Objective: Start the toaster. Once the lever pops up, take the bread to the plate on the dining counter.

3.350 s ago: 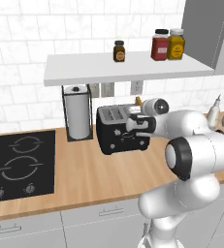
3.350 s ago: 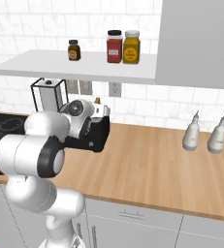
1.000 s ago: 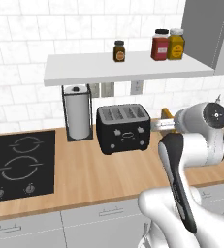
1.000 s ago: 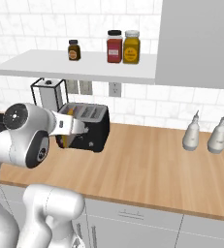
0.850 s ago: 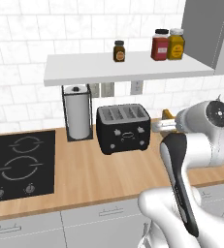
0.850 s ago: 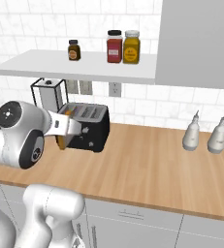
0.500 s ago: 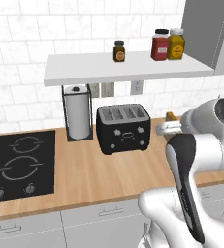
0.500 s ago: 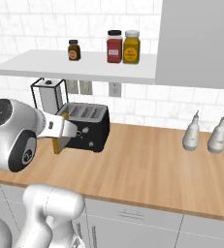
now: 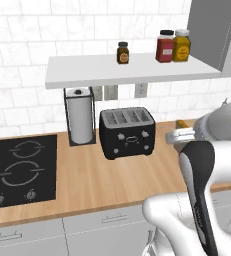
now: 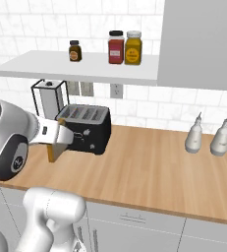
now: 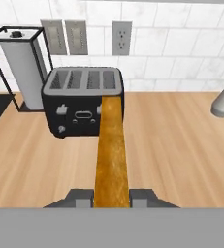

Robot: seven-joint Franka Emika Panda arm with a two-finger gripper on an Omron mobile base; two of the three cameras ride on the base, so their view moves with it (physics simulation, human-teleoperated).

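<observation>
The end effector is clamping a golden-brown bread slice between its two fingers, holding it edge-on above the wooden surface, in front of and to the right of the toaster. In the hand view the bread is running up the middle of the picture, its far end overlapping the right front corner of the toaster. In the right base view the bread is hanging below the white hand, just left of the toaster and clear of the surface. In the left base view the bread is showing as a small brown edge beside the arm, well to the right of the toaster.

The black toaster is standing on the surface against the tiled wall, its four slots showing empty in the grey top. A paper towel roll in a black wire holder is standing just left of it, and a black cooktop is lying farther left. Two white bottles are standing at the right end of the surface. Three jars are sitting on the white shelf above.
</observation>
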